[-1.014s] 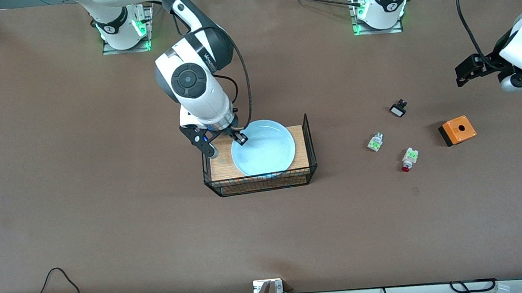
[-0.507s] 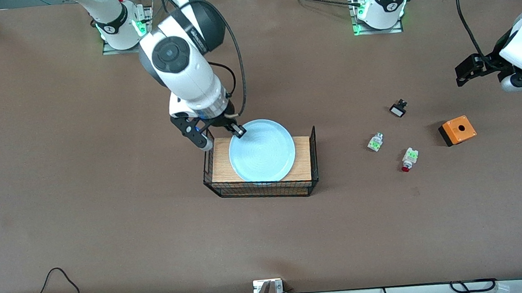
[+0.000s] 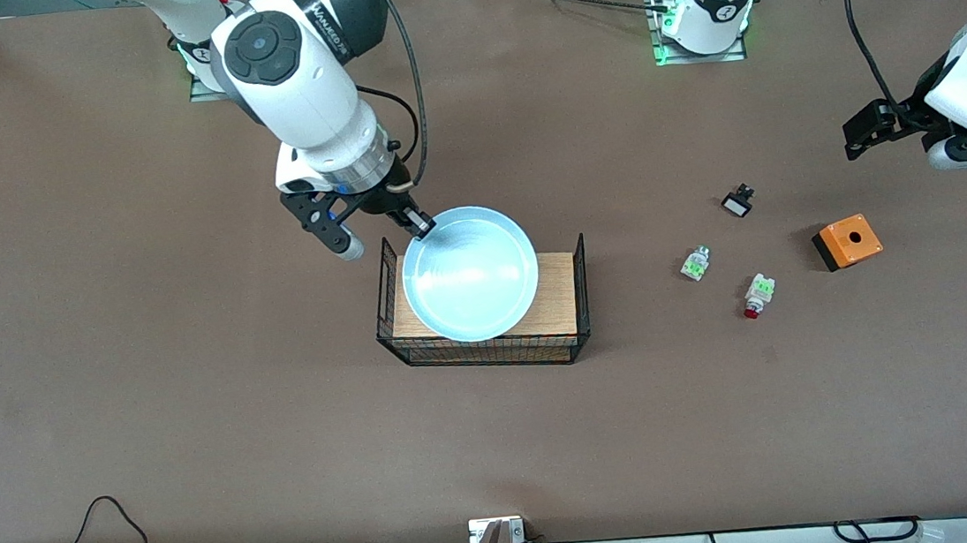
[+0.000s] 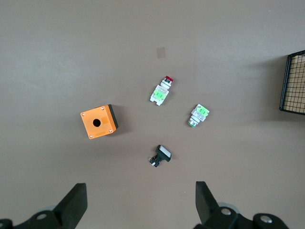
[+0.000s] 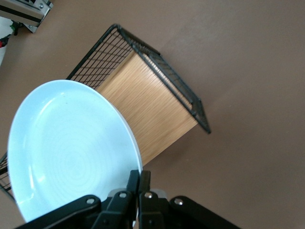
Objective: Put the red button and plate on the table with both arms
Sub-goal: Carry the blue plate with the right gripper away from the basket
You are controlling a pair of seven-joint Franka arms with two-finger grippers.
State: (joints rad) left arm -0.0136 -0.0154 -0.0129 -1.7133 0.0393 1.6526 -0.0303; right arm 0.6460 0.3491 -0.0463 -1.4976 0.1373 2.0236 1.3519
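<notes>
Plate (image 3: 470,274) now higher above tray (image 3: 559,304)

The right arm reaches out from its base, its right gripper (image 3: 417,222) pinched tight on the rim of the plate (image 3: 470,273), while the left arm waits with the left gripper (image 4: 138,202) spread wide.

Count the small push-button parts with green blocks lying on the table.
2: the red button is nearest the front camera; the uncapped whitish-green part lies beside it, toward the wire-sided tray. None appear hidden.
</notes>
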